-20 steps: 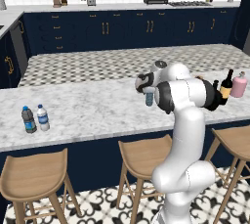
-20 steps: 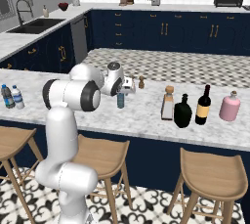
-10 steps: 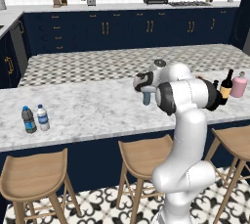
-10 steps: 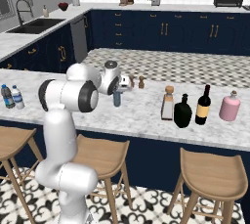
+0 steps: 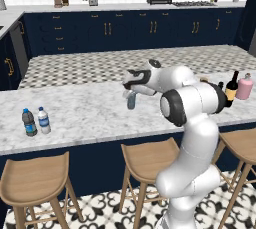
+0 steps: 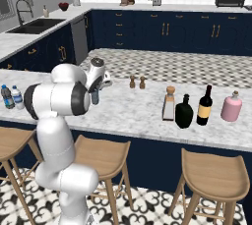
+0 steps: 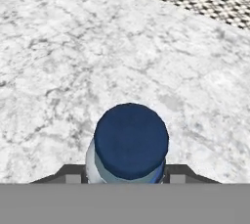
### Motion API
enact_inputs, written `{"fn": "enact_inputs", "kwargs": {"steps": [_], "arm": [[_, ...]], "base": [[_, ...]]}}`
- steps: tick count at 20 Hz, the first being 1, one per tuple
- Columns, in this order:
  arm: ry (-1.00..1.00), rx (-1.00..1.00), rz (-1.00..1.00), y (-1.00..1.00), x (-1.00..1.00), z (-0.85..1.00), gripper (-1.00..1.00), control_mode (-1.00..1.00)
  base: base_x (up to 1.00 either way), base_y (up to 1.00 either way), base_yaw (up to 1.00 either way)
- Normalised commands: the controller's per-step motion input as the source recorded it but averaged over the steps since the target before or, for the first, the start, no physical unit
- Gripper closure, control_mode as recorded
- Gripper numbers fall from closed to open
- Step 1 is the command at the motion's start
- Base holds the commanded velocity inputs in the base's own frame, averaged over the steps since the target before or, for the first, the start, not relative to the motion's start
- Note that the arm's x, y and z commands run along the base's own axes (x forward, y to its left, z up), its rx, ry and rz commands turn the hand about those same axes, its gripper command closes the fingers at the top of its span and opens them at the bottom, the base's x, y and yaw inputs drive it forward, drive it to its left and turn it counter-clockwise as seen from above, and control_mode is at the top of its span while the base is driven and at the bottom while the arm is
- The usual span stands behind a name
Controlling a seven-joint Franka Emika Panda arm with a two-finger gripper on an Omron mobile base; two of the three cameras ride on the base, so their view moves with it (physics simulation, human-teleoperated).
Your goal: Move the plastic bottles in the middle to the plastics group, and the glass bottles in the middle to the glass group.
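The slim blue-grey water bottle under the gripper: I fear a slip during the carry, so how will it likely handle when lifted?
The slim water bottle looks small and plastic, so probably light. Its tall narrow shape may tip if set down crooked. The gripper seems closed near its dark blue cap, so it could swing slightly.

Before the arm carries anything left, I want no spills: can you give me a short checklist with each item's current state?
1. Gripper closed on the slim translucent blue-grey water bottle: ok, judging from the bottle's dark blue cap sitting between the jaws.
2. Bottle lifted clear of the marble counter: ok.
3. Bottle upright: ok.
4. Drop zone beside the dark grey water bottle and the clear blue-capped water bottle: ok, bare counter around them.
5. Black round flask and cork-stoppered square clear bottle out of the path: ok, they stand on the other side.
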Motion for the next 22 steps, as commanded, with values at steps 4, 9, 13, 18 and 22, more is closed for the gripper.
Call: {"fn": "enact_inputs", "kwargs": {"steps": [4, 9, 13, 18, 22], "arm": [[0.0, 0.0, 0.49, 0.98, -0.69, 0.16, 1.0, -1.0], [-0.01, 0.0, 0.48, 0.93, -0.58, 0.09, 1.0, -1.0], [-0.11, 0.0, 0.36, 0.83, -0.16, 0.0, 1.0, -1.0], [0.01, 0.0, 0.24, 0.85, 0.16, 0.0, 1.0, -1.0], [0.05, 0.0, 0.24, 0.72, 0.29, 0.0, 1.0, -1.0]], "base": [[0.0, 0.0, 0.0], [0.0, 0.0, 0.0], [0.0, 0.0, 0.0], [0.0, 0.0, 0.0], [0.0, 0.0, 0.0]]}}
